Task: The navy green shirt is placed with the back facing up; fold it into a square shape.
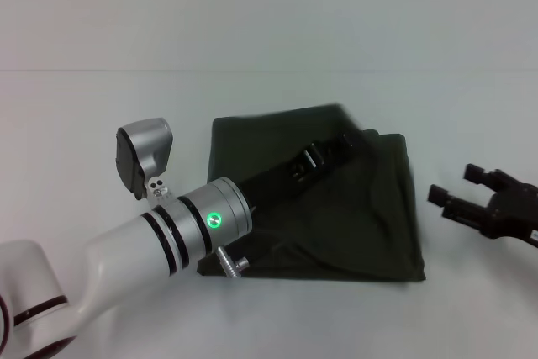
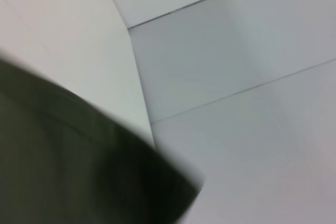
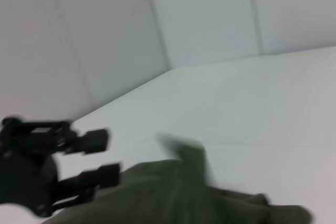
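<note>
Over navy green shirt [image 1: 353, 208]: left gripper [image 1: 324, 155] | right gripper [image 1: 454, 189] fingers apart

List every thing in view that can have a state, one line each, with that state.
navy green shirt: folded into a rough square, flat on the table, one far corner raised.
left gripper: over the shirt's far half, opening, letting go of a lifted fold of cloth.
right gripper: open, off the shirt's right edge, holding nothing.
table: white, bearing the shirt.
</note>
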Robot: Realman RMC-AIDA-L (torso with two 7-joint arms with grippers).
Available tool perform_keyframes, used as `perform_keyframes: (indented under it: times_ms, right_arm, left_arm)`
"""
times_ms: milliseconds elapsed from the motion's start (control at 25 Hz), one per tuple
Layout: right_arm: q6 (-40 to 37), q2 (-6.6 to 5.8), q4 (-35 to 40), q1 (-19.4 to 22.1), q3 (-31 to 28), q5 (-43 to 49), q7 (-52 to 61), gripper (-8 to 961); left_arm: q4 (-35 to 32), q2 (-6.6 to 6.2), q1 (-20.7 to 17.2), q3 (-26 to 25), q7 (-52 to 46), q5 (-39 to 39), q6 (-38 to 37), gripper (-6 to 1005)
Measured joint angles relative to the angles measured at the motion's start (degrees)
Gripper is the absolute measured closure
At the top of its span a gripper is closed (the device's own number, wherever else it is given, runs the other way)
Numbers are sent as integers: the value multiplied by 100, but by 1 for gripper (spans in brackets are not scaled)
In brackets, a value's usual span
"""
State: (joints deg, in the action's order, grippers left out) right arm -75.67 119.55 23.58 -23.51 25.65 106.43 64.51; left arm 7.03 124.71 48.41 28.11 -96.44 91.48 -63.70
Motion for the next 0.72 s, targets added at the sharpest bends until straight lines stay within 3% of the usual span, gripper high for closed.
perform_keyframes:
  times_ms: [80,160,400,480,560,720]
  right_arm:
    - [-3,3,0,60,-228,0,0,7]
    - [-18,6,-12,128,-515,0,2,7]
    - [-196,1,-29,281,-1070,6,151,7]
    - [-364,-23,1,267,-1014,44,237,7]
    - [-555,-64,10,192,-806,106,340,7]
    - [-1013,-113,86,20,-39,182,156,7]
  left_arm:
    - [20,0,-8,-44,20,11,69,708]
    - [-24,0,-66,-68,12,13,75,502]
    - [-559,-14,-466,44,-6,26,-503,392]
    - [-1072,-36,-771,353,21,34,-825,356]
    - [-1180,-41,-827,439,26,36,-872,319]
    - [-2452,-106,-1510,1407,247,38,-1373,196]
